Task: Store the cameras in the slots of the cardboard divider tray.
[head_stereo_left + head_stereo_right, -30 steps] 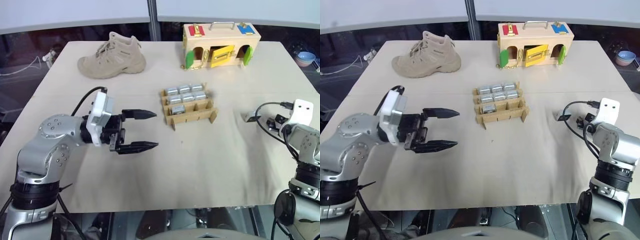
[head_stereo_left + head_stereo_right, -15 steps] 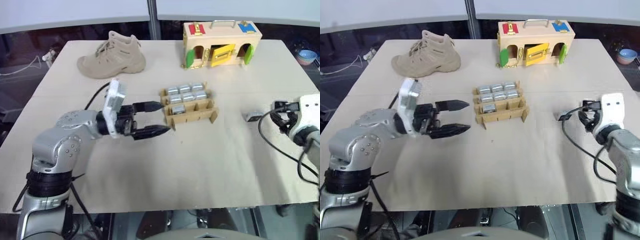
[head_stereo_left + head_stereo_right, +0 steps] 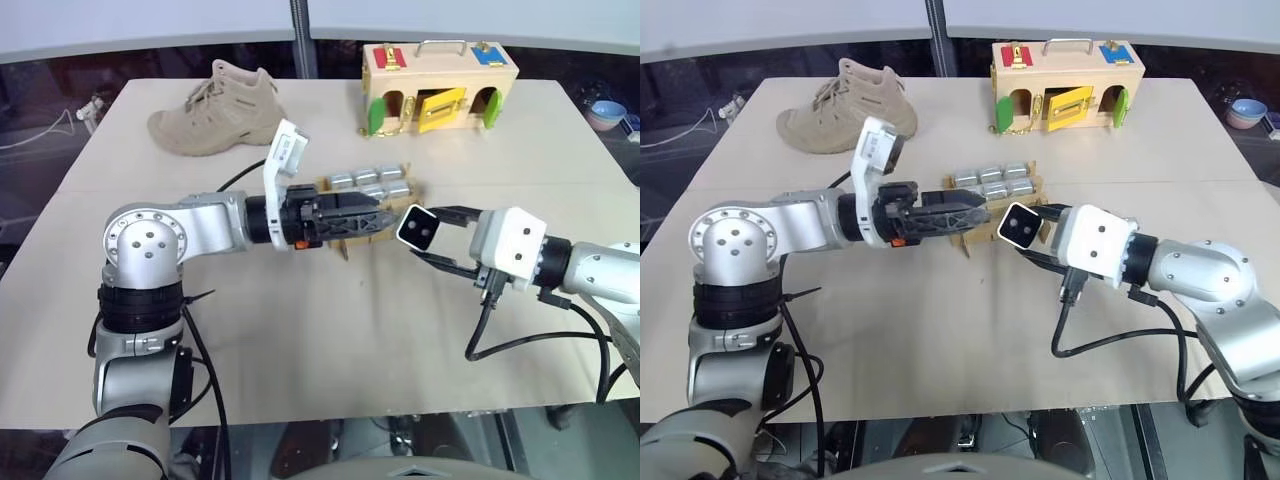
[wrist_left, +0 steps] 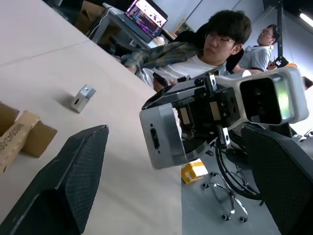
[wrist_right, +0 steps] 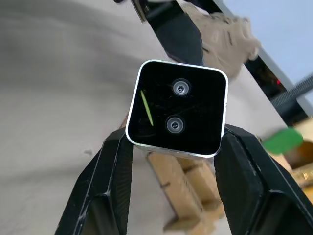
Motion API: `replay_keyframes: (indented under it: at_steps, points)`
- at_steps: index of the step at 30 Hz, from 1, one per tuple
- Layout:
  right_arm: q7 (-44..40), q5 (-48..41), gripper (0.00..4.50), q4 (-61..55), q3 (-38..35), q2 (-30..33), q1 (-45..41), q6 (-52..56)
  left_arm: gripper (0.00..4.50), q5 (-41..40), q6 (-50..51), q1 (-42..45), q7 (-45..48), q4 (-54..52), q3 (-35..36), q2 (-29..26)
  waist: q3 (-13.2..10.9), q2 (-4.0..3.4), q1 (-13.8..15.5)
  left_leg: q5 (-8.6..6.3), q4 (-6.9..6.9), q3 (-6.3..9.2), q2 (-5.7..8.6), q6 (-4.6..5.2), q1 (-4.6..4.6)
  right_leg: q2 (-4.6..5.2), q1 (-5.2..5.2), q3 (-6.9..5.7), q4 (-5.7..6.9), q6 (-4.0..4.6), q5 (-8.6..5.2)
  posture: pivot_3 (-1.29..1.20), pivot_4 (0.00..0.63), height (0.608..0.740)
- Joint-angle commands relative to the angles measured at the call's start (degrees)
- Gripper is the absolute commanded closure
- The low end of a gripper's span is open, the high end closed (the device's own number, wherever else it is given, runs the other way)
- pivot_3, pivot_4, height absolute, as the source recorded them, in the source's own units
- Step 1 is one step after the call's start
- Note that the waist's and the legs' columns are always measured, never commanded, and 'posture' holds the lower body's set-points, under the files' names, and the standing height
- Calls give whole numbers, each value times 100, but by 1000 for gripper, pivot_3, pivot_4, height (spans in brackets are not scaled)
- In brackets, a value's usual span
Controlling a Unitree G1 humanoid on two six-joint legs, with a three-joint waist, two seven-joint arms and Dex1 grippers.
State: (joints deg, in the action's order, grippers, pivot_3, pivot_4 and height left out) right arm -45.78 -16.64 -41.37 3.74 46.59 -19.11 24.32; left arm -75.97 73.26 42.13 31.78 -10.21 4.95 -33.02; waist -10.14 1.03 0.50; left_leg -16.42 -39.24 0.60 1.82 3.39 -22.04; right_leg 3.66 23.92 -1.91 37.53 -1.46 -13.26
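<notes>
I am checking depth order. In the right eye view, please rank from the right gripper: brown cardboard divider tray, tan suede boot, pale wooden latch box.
From the right gripper:
1. Brown cardboard divider tray, just behind.
2. Pale wooden latch box, far edge.
3. Tan suede boot, far left corner.

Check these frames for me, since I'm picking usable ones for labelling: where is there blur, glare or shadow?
Head views: even lighting, soft shadows under the arms, camera and cardboard divider tray sharp. Right wrist view: the camera's dark face is crisp, the table behind blurred. Left wrist view: the left gripper's fingers are soft, a laptop screen glares.
</notes>
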Motion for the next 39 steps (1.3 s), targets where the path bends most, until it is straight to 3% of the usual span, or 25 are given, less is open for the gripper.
replay_keyframes:
  at_steps: [1,6,13,15,18,19,22,24,25,28,34,39]
  points:
    - [2,334,2671,-43,59,18,-142,-413,0,-27,34,50,-88,-28,54,43,0,0,22,0,0,0,0,0,-1,0,0,0,-1,0,0,0,150,740]
    - [-59,753,2671,53,280,19,-293,-806,0,-25,214,166,-224,232,26,108,0,0,32,1,-3,0,3,-2,5,4,-5,0,4,0,0,0,150,740]
    - [-104,997,2671,143,427,-85,-519,-916,3186,123,325,307,-96,346,-104,175,0,0,30,2,-3,0,4,-3,4,4,-3,-1,6,0,0,0,150,740]
    - [-87,1017,2671,112,430,-128,-556,-871,3702,94,373,316,-84,337,-111,209,0,0,30,2,-3,-1,4,-4,5,4,-3,-1,6,0,0,0,150,740]
    - [-156,816,2671,53,366,-178,-533,-591,3805,70,357,318,-50,305,-45,267,0,0,30,2,-3,-1,4,-4,5,5,-3,0,7,0,0,0,150,740]
    - [-159,677,1871,46,293,-225,-501,-475,3805,99,325,309,-33,275,-24,261,0,0,29,2,-3,-1,3,-4,5,5,-3,0,6,0,0,0,150,740]
    - [-102,267,608,100,-24,-361,-333,-206,3805,250,159,232,35,206,53,193,0,0,30,2,-3,0,3,-4,4,5,-3,-1,7,0,0,0,150,740]
    - [-94,-126,20,528,-631,-416,13,-53,3805,630,-260,99,238,46,87,62,0,0,31,2,-3,0,3,-4,5,6,-4,-1,6,0,0,0,150,740]
    - [-142,-304,20,754,-911,-422,170,-31,3805,827,-473,34,330,-30,88,7,0,0,40,2,-3,0,4,-4,4,6,-4,-1,6,0,0,0,150,740]
    - [-1322,-1654,20,1981,-1831,-482,152,-419,3805,1597,-1269,-354,849,-260,-102,-267,-3,-5,32,2,-1,-4,7,-3,6,12,-12,-2,-6,1,1,0,150,740]
    - [-2829,-1773,20,3921,-1930,77,-448,-969,3805,2554,-2165,-556,1321,-34,-294,-387,-6,-10,24,1,3,-7,1,-1,11,7,-12,-1,-3,3,1,0,150,740]
    - [-3120,-2017,20,3914,-2029,246,-419,-834,3805,3173,-2696,-146,1493,334,-470,-217,-8,-10,50,-2,2,-2,2,5,-1,12,-5,-7,-3,3,1,0,150,740]
